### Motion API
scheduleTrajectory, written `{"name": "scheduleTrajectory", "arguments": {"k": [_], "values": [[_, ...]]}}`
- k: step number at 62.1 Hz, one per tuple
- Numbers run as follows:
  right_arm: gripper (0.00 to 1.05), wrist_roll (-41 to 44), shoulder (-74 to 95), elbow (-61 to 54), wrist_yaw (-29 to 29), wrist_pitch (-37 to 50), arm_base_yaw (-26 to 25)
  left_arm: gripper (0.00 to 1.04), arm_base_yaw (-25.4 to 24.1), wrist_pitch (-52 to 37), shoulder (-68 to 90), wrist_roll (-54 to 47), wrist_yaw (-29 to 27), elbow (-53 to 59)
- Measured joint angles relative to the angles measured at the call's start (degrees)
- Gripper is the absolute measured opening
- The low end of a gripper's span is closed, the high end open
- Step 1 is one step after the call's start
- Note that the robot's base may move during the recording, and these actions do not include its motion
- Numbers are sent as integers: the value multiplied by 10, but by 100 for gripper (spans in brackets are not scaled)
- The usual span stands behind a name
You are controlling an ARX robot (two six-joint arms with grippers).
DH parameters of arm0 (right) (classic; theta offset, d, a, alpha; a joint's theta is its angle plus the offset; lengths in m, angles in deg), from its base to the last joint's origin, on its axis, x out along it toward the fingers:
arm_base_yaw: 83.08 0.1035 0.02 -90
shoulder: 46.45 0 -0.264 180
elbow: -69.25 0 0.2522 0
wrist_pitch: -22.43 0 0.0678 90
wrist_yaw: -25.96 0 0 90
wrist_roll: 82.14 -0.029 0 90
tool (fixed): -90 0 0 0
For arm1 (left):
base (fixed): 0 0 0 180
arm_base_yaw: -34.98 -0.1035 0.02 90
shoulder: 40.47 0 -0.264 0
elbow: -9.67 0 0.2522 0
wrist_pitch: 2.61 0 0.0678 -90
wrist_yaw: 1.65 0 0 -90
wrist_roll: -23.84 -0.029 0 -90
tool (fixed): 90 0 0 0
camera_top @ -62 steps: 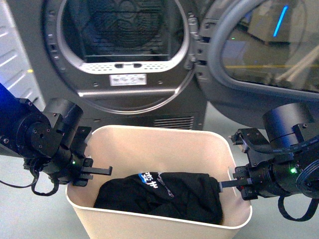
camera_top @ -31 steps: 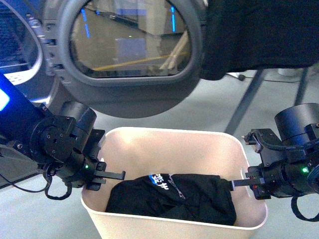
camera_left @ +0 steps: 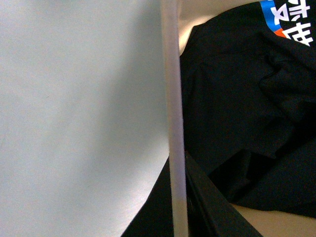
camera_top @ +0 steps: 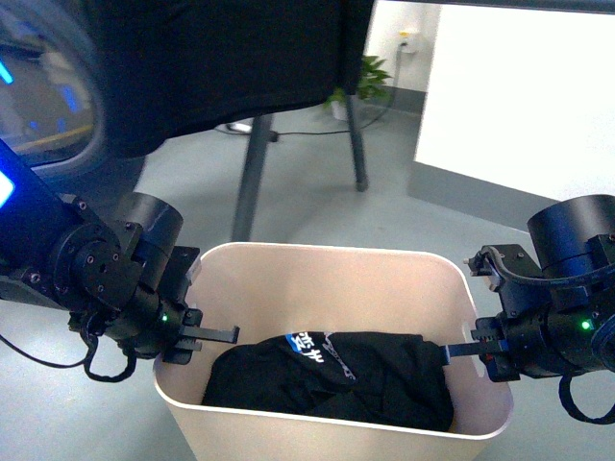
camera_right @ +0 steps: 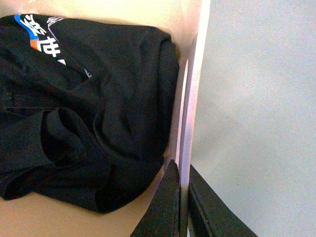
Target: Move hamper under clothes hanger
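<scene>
**Hamper pinched at both ends, rack legs just beyond**

The beige hamper (camera_top: pixel 327 254) sits btwn the two claws, low & centre in the front view. The left claw (camera_top: pixel 195 341) is clamped on the rim of one short end and the right claw (camera_top: pixel 474 351) on the other. Each has one finger inside the tub & one outside. Wrist views agree: the left's dark fingers (camera_left: pixel 213 212) straddle the thin pale wall, and the right's fingers (camera_right: pixel 163 207) press that end's wall from both sides. Can't tell whether the tub rests on the floor or hangs clear of it.

Inside, btwn the claws, a crumpled black garment (camera_top: pixel 327 376) with blue, white & orange print lies on the bottom. It reaches right up to the wall by the right claw's inner finger and comes close to the wall at the left claw. The tub's far inner wall, beyond both claws, is bare.

Outward: pale grey floor (camera_top: pixel 384 216) shows outside both short ends and past the far rim. Beyond the left claw stands an angled dark leg of the clothes hanger (camera_top: pixel 254 173), with a second leg further back, nearer the right claw's side. A hanging black cloth (camera_top: pixel 221 67) spreads above & beyond the left claw. A rounded dryer door (camera_top: pixel 38 106) sits beyond the left claw on its outer side, and a white panel (camera_top: pixel 519 106) beyond the right claw. A potted plant (camera_top: pixel 370 82) stands far back.
</scene>
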Motion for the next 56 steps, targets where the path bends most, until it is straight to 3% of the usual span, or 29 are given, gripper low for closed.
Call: {"name": "scheduleTrajectory", "arguments": {"k": [56], "values": [[3, 0, 0, -3, 8, 0, -14, 4, 16, 0, -1, 0, 12, -1]]}}
